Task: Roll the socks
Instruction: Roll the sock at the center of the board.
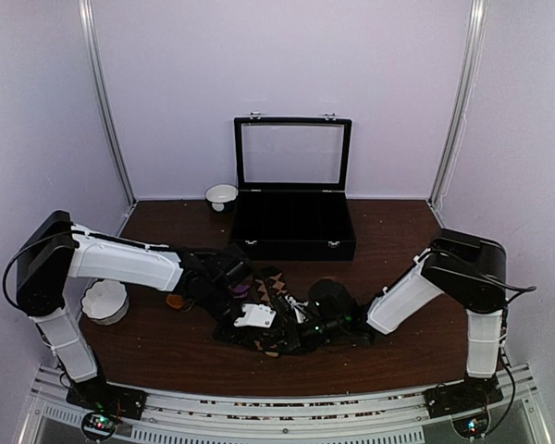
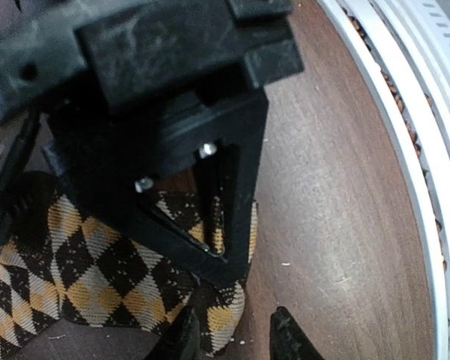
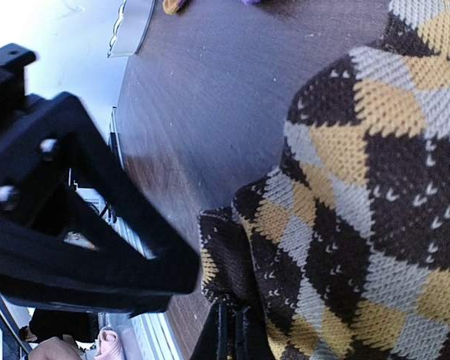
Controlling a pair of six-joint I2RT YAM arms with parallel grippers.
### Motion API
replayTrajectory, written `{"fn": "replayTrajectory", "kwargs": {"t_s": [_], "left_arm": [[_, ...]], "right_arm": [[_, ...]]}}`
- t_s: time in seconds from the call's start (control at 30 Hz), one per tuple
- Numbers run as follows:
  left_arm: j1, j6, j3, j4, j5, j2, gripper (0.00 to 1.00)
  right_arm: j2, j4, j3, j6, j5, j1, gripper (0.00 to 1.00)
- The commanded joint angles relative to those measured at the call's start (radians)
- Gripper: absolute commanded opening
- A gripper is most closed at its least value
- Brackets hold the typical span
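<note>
Socks: brown argyle pair (image 2: 97, 277) lies flat on the surface (image 2: 330, 187), beneath both pincers. Right pincer (image 3: 231, 330) is closed tight, apparently pinching the dark edge. Left pincer (image 2: 234, 319) is half spread, straddling the hem just beside it and gripping nothing. Advice: close the left pincer on both layers before turning. Use the right as an anchor so the roll starts tight and square.
</note>
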Motion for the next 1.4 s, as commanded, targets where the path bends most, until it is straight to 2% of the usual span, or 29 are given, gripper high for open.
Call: {"fn": "replayTrajectory", "kwargs": {"t_s": [0.0,0.47,0.53,0.67,0.77,0.97,1.03,1.13,1.37], "left_arm": [[-0.005,0.011,0.01,0.037,-0.01,0.052,0.34],[-0.007,-0.024,0.016,0.041,0.024,0.078,0.17],[-0.008,-0.025,0.027,0.028,0.028,0.089,0.18],[-0.008,-0.029,0.041,0.007,0.034,0.102,0.27],[-0.01,-0.035,0.042,0.007,0.03,0.107,0.28],[-0.008,-0.057,0.051,0.006,0.012,0.137,0.06],[-0.004,-0.064,0.06,0.0,0.0,0.154,0.0],[0.03,-0.073,0.095,-0.041,0.026,0.189,0.0],[0.099,-0.082,0.179,-0.179,0.137,0.271,0.0]], "right_arm": [[0.019,-0.202,-0.06,-0.014,0.028,-0.004,0.0],[0.004,-0.165,-0.074,0.011,0.033,-0.001,0.0],[0.002,-0.157,-0.069,0.015,0.035,-0.001,0.0],[0.009,-0.158,-0.059,0.018,0.035,0.002,0.0],[0.013,-0.146,-0.058,0.024,0.035,0.005,0.0],[0.001,-0.108,-0.076,0.026,0.044,0.008,0.0],[-0.025,-0.094,-0.097,0.002,0.072,0.008,0.05],[-0.076,-0.079,-0.135,-0.039,0.126,0.011,0.19],[-0.237,-0.065,-0.23,-0.181,0.322,0.046,0.29]]}}
